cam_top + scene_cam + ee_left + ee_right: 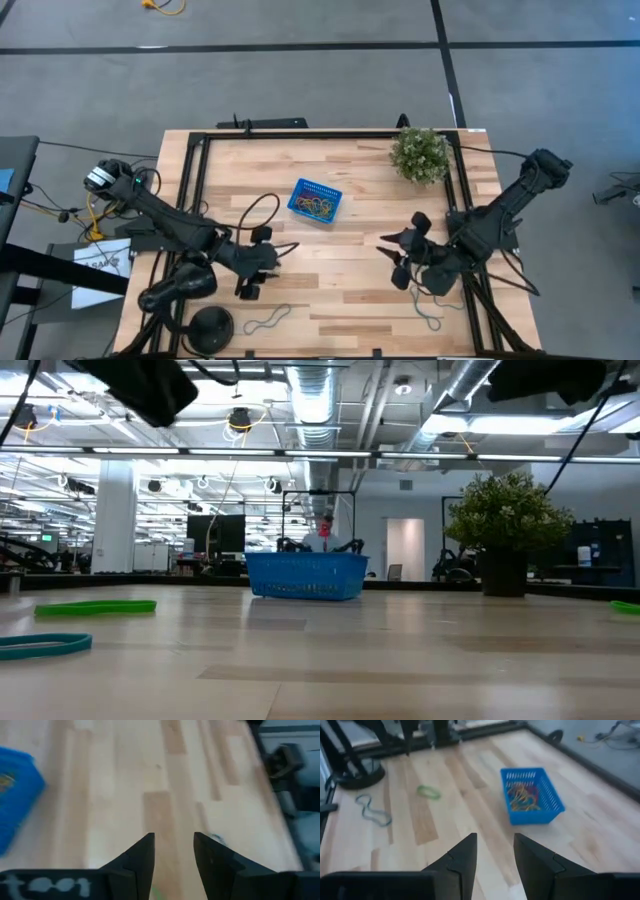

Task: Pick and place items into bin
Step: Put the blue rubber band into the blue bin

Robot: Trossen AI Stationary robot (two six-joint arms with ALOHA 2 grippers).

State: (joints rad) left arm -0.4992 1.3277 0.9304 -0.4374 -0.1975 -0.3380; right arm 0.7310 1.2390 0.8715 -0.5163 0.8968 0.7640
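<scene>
In the low view, nearest at the lower left, a teal loop [45, 646] lies flat on the desk [400, 660], with a green loop [95, 607] just behind it. From above, a grey-blue loop [268, 319] lies near the lower edge of the desk, left of centre, and another [430, 312] at the lower right. The left gripper [250, 290] sits in the lower left of the high view, its fingers [142, 860] parted by a narrow gap with nothing between them. The right gripper [392, 262] is right of centre, fingers [462, 857] likewise a narrow gap apart and empty. Farther back, at the frame's centre, the blue bin [315, 201] stands upright on the desk, holding a tangle of coloured loops [522, 797]. The potted plant [420, 154] stands at the upper right corner of the desk
</scene>
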